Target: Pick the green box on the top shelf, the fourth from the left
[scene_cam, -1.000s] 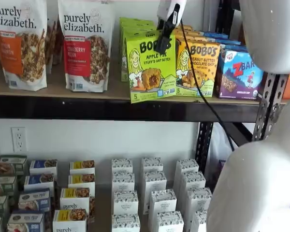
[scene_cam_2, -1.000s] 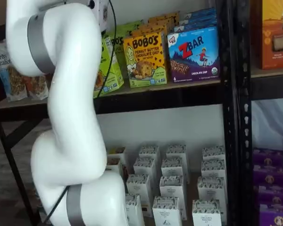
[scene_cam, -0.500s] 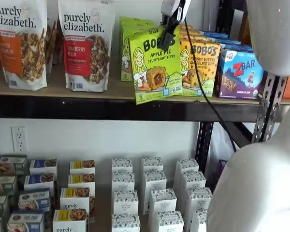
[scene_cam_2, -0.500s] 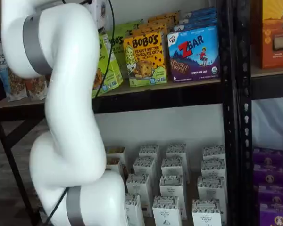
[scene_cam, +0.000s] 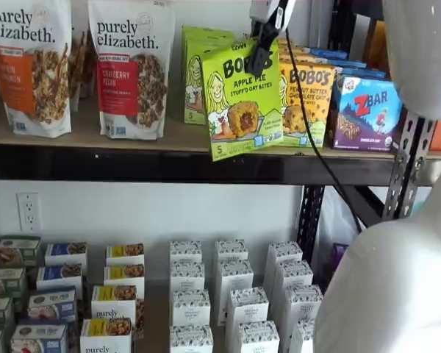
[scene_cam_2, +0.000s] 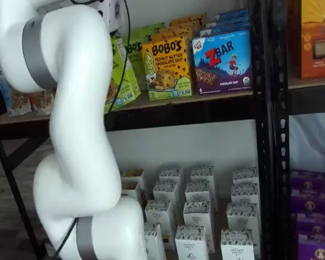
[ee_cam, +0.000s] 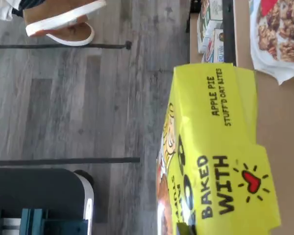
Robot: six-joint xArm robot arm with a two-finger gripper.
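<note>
The green box [scene_cam: 242, 99], a lime carton reading "BOBO'S Apple Pie", hangs tilted above the front edge of the top shelf [scene_cam: 81, 140], its lower corner out over the black rail. My gripper [scene_cam: 262, 45] comes down from above and is shut on the box's top edge; only its black fingers [scene_cam: 259, 59] show. In a shelf view the white arm hides the gripper, and just a strip of the green box [scene_cam_2: 123, 67] peeks out beside it. The wrist view shows the green box [ee_cam: 215, 156] close up beside the tan top shelf [ee_cam: 284, 127], with floor beyond.
More green boxes [scene_cam: 198, 44] stand behind the gap. A yellow-orange Bobo's box [scene_cam: 306, 103] and a blue ZBar box [scene_cam: 367, 110] stand to the right, granola bags [scene_cam: 132, 66] to the left. Small white cartons [scene_cam: 235, 294] fill the lower level. A dark upright [scene_cam: 408, 158] stands at the right.
The fingers closed on the green box. It has come up off the shelf board, tipped more, and moved forward and slightly right with the gripper.
</note>
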